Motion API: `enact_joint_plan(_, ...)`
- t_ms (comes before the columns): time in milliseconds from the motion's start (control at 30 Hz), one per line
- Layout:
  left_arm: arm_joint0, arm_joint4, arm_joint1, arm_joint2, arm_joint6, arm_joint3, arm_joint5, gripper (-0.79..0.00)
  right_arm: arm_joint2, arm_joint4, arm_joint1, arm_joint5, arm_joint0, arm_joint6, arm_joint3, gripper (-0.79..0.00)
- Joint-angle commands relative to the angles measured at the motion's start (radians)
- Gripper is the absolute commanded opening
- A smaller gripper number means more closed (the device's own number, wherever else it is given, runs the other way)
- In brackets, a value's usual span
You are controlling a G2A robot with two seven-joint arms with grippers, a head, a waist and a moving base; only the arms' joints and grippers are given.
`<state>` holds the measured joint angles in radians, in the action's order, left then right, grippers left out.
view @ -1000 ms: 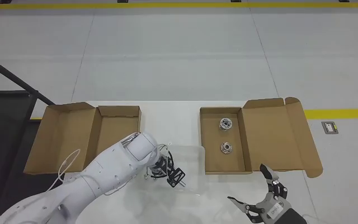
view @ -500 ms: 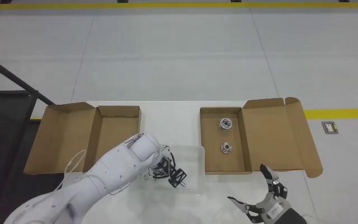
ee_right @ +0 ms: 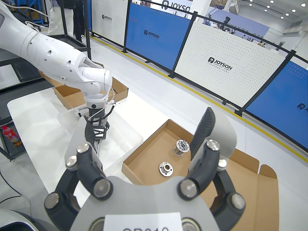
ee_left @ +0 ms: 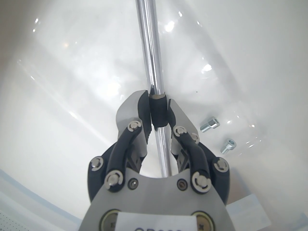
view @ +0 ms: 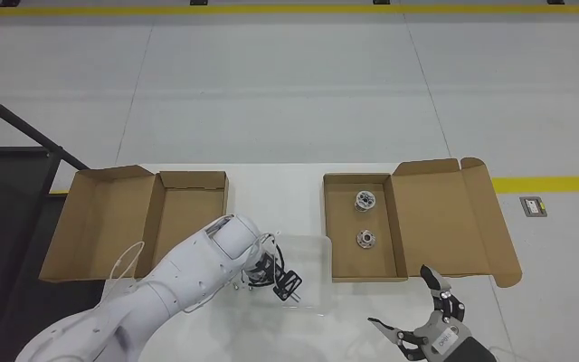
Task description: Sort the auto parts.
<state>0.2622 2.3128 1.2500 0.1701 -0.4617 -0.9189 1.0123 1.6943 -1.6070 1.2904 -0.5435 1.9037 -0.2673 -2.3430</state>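
Below centre in the top view, the left hand (view: 286, 288) dips into a clear bin (view: 312, 253), pinching a steel rod (ee_left: 150, 49); its wrist view adds two bolts (ee_left: 209, 124) nearby. Lower right, the right hand (view: 398, 296) hangs spread.

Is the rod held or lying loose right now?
Held: the left jaws are shut on the rod, pressing both sides of its black sleeve.

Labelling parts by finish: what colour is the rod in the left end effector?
The rod is shiny silver; clearest in the left wrist view.
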Motion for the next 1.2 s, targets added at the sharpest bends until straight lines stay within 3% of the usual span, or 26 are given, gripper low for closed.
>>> enact_joint_plan(0, -0.002, -0.002, 0.002, 0.0, 0.001, 0.006, 0.0, -0.785, 0.0, 0.0, 0.0, 0.0, 0.0, 0.0, 0.0, 0.0)
enact_joint_plan(233, -0.046, -0.018, -0.016, 0.006, 0.007, -0.044, 0.0, -0.785, 0.0, 0.0, 0.0, 0.0, 0.0, 0.0, 0.0, 0.0)
enact_joint_plan(467, -0.077, -0.079, -0.1, 0.032, 0.035, -0.219, 0.0, -0.785, 0.0, 0.0, 0.0, 0.0, 0.0, 0.0, 0.0, 0.0)
enact_joint_plan(767, -0.082, -0.215, -0.261, 0.069, 0.2, -0.493, 0.0, -0.785, 0.0, 0.0, 0.0, 0.0, 0.0, 0.0, 0.0, 0.0)
enact_joint_plan(1033, -0.048, -0.331, -0.445, 0.201, 0.389, -0.67, 0.0, -0.785, 0.0, 0.0, 0.0, 0.0, 0.0, 0.0, 0.0, 0.0)
enact_joint_plan(1167, -0.015, -0.309, -0.542, 0.252, 0.387, -0.718, 0.0, -0.785, 0.0, 0.0, 0.0, 0.0, 0.0, 0.0, 0.0, 0.0)
